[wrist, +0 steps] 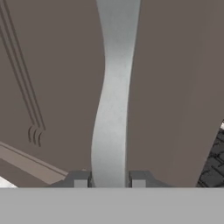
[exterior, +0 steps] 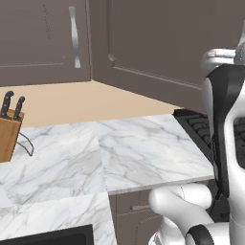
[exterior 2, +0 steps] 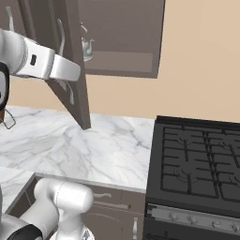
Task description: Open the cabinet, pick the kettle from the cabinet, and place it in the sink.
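While the dark grey-brown wall cabinet [exterior 2: 119,37] stands with one recessed-panel door [exterior 2: 70,56] swung well out over the white marble surface [exterior 2: 93,145], the gripper [wrist: 109,181] is at that door's long curved silver handle [wrist: 113,96]; in the hand view its two dark tips sit on either side of the handle's lower end, so the jaws are narrow and closed on it; the small silvery-white kettle [exterior 2: 87,47] stands on the shelf inside the cabinet, just beyond the open door's edge, partly hidden; a black gas stove [exterior 2: 197,159] adjoins the surface on the right; in the left base view a wooden knife block [exterior: 8,129] rests at the far left of the surface, and a corner of the black sink [exterior: 52,237] shows at the bottom edge.
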Motion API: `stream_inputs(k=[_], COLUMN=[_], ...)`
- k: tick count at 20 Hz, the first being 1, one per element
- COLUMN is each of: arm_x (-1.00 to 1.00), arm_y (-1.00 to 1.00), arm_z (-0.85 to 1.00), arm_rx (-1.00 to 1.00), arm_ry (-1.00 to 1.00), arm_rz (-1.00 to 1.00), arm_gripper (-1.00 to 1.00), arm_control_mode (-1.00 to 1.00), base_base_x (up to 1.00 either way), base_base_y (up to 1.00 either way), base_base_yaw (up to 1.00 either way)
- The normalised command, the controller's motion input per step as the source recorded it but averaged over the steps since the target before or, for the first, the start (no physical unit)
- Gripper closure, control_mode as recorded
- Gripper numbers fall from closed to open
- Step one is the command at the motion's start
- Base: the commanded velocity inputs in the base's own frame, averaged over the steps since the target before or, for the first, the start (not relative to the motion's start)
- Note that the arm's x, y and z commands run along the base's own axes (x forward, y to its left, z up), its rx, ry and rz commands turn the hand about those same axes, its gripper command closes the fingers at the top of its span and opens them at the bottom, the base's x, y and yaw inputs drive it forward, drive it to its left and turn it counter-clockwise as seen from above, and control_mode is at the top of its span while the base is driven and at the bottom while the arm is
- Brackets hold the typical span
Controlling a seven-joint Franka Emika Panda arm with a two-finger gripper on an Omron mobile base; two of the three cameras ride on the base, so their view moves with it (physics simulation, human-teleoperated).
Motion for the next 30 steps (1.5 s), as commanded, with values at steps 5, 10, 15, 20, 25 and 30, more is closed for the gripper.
stream_inputs(k=[5, 10, 15, 20, 25, 30], arm_x=[-0.30, -0.28, -0.25, -0.20, -0.15, -0.14], arm_y=[0.27, 0.28, 0.27, 0.26, 0.29, 0.30], arm_z=[0.00, 0.00, 0.00, -0.01, -0.01, -0.01], arm_rx=[-0.01, 0.00, 0.00, 0.00, 0.00, 0.00], arm_ry=[0.00, 0.00, 0.00, 0.00, 0.00, 0.00], arm_rz=[-0.05, -0.03, -0.02, 0.00, 0.00, 0.00], arm_gripper=[1.00, 1.00, 1.00, 1.00, 1.00, 1.00], arm_control_mode=[-1.00, -1.00, -1.00, -1.00, -1.00, -1.00], base_base_x=[0.00, 0.00, 0.00, 0.00, 0.00, 0.00], base_base_y=[0.00, 0.00, 0.00, 0.00, 0.00, 0.00], base_base_yaw=[0.00, 0.00, 0.00, 0.00, 0.00, 0.00])
